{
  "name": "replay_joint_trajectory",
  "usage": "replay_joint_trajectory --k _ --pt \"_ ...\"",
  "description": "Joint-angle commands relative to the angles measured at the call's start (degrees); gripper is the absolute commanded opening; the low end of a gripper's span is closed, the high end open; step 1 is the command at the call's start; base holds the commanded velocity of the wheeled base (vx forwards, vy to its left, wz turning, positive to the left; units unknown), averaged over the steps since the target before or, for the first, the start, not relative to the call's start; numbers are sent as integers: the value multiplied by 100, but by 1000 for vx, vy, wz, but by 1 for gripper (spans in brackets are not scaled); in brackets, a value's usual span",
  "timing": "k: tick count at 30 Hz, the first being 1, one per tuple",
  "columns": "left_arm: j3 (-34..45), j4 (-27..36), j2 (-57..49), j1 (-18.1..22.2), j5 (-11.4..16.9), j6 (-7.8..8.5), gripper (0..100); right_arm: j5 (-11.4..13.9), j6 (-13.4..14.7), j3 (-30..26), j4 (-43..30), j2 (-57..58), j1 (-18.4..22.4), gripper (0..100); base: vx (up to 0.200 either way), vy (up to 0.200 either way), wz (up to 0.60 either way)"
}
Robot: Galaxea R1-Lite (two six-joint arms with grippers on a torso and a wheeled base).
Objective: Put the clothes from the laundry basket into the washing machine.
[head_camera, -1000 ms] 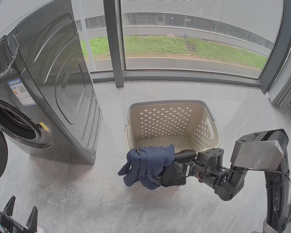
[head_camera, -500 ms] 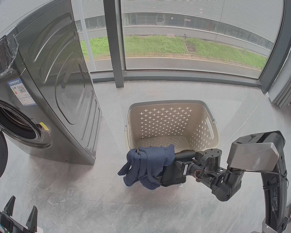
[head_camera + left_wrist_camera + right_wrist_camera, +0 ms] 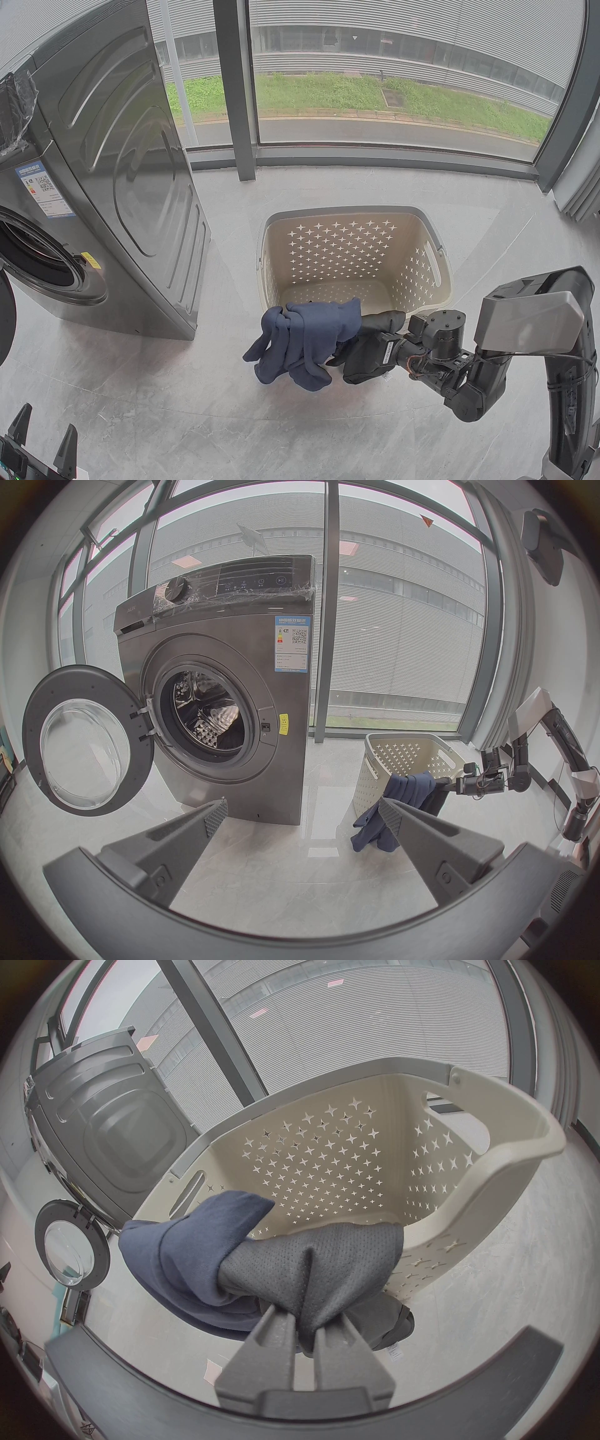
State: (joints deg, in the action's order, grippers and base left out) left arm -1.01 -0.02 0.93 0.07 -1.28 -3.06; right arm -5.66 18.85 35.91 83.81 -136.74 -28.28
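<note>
- While the right gripper [image 3: 304,1329] is clamping shut on a fold of the dark grey garment [image 3: 325,1266], the navy garment [image 3: 181,1254] is bunching against that fold; cannot tell whether it is caught in the pinch too.
- Both garments are sitting at the near rim of the laundry basket [image 3: 350,212], the navy one draping over the rim and hanging down the outside wall toward the floor [image 3: 187,387].
- Bundle is lying straight ahead of the right gripper's tips, its long axis running from the gripper toward the robot's left.
- Washing machine [image 3: 125,156] is standing well apart, to the robot's left of the basket; its door [image 3: 84,739] is hanging open and the drum opening [image 3: 203,714] is facing the left arm's side, not the basket.
- Left gripper [image 3: 301,808] is hovering low with fingers spread wide, holding nothing, and sitting nearer the drum than the right arm.
- Judging from this, the coming move is calling for a lift clear of the rim, then a long carry leftward round the machine's front corner; the trailing navy cloth is risking a snag or a drop.
</note>
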Motion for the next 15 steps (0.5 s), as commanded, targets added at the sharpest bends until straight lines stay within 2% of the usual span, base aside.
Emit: replay_joint_trajectory --k 1,8,11,15 --pt "92 2 -75 1 5 -2 100 3 -4 -506 92 693 16 0 0 0 0" --pt "92 -6 -75 1 -4 -2 100 12 -13 -1086 92 1914 -2 0 0 0 0" --pt "92 2 -75 1 -4 -2 100 30 -153 -1341 100 2486 -55 0 0 0 0" --pt "92 2 -75 1 -4 -2 100 56 -496 -1403 -23 3329 -230 0 0 0 0"
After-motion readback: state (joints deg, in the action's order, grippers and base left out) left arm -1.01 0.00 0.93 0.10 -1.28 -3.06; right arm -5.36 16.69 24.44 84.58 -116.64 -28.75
